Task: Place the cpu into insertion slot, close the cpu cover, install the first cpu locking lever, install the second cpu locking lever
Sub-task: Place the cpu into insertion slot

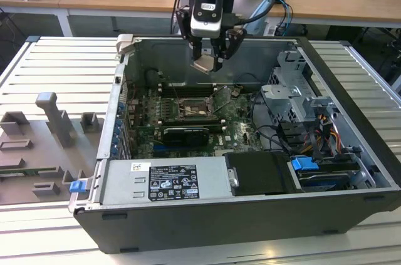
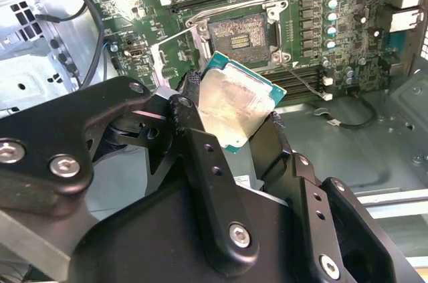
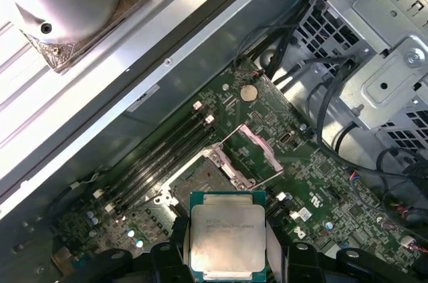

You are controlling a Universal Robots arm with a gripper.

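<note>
In the exterior view, the black two-fingered end effector (image 1: 212,58) hangs above the open dark grey computer case (image 1: 188,227), which lies on its side on a ribbed pale metal tabletop (image 1: 56,64). It is clamped on the small flat square cpu with the pale silvery-beige face (image 1: 205,66). The chip is well above the green motherboard (image 1: 241,121) and off toward the case's far wall from the square dark insertion slot with its silver rim (image 1: 190,109). In the first wrist view, the cpu (image 3: 227,243) sits between the dark fingers, face toward the camera. Past it lies the insertion slot (image 3: 200,179), and nothing is seated in it. The thin silver cpu cover frame (image 3: 253,151) stands swung open on the side of the slot toward the drive cage. The grey perforated drive cage (image 3: 374,82) is well apart. In the second wrist view, the black fingertips (image 2: 189,89) pinch the chip (image 2: 234,106) by opposite edges. It is tilted, with its green underside edge showing and one corner toward the bare socket (image 2: 239,35). I judge the first step, placing the cpu, to be in hand and only at the carry stage. The chip is gripped in the air, the socket is uncovered, and none of the closing or locking work is done. As I read it, this placement calls for bringing the chip level and squared to the socket's rim. It should go down gently inside the raised frame without touching the exposed contacts, because a skewed or dragged entry could bend them.
</note>
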